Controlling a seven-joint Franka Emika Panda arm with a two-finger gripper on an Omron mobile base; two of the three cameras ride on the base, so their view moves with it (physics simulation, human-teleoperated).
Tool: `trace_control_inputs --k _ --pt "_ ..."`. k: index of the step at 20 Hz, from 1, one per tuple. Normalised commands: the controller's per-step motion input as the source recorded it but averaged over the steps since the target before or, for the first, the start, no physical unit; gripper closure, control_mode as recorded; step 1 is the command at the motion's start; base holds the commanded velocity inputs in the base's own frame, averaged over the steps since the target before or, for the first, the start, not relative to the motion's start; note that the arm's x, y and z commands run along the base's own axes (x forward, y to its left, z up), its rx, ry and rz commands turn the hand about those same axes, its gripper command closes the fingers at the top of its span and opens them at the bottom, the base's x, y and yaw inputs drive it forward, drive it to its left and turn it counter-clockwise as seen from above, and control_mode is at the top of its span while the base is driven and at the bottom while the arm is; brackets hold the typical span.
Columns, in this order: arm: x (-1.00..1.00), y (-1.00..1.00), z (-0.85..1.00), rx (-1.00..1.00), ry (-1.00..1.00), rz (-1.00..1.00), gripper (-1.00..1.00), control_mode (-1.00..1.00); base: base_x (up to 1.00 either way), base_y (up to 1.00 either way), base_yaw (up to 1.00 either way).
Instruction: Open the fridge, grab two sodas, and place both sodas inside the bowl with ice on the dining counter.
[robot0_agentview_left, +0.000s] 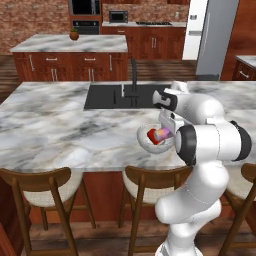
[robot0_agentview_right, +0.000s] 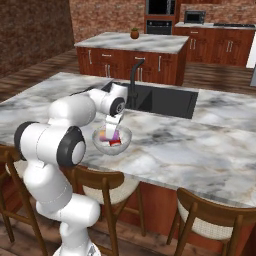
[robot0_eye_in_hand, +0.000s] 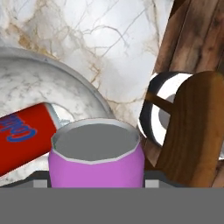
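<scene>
The big fridge (robot0_agentview_left: 216, 37) stands far back in the room, past my counter, and one door hangs open so the white inside shows. In front of it, well apart from me, is a smaller island (robot0_agentview_left: 70, 44) with a marble top and a little round brown thing (robot0_agentview_left: 74, 35) on it.

I am at the long dining counter (robot0_agentview_left: 55, 130). Its top is white and grey marble. A black sink (robot0_agentview_left: 117, 96) is set into it, with a dark faucet (robot0_agentview_left: 133, 75) at the near edge of the sink. Wooden stools (robot0_agentview_left: 42, 192) with pale seats stand along the near side of the counter.

My white arm (robot0_agentview_left: 205, 140) bends over the counter and reaches down to the bowl (robot0_agentview_right: 112, 140). The bowl is small, round and light grey. It sits on the counter near the front edge, just in front of the sink.

The red soda (robot0_eye_in_hand: 24, 135) lies on its side in the bowl. The purple soda (robot0_eye_in_hand: 96, 159) is over the bowl too, right beside the red one. In the hand view I see its grey top close up.

My pincer (robot0_agentview_right: 112, 131) points down into the bowl. It is pinching the purple soda, with one finger on each side of the can.
</scene>
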Motion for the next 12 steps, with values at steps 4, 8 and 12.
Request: trace_control_inputs --k 4,8,12 --pt "0.21 0.0 -0.1 0.0 0.0 -0.09 1.0 -1.0 0.0 0.0 0.0" --pt "0.11 0.0 -0.16 0.0 0.0 -0.07 1.0 -1.0 0.0 0.0 0.0" --pt "0.04 0.0 -0.23 0.0 0.0 -0.06 1.0 -1.0 0.0 0.0 0.0"
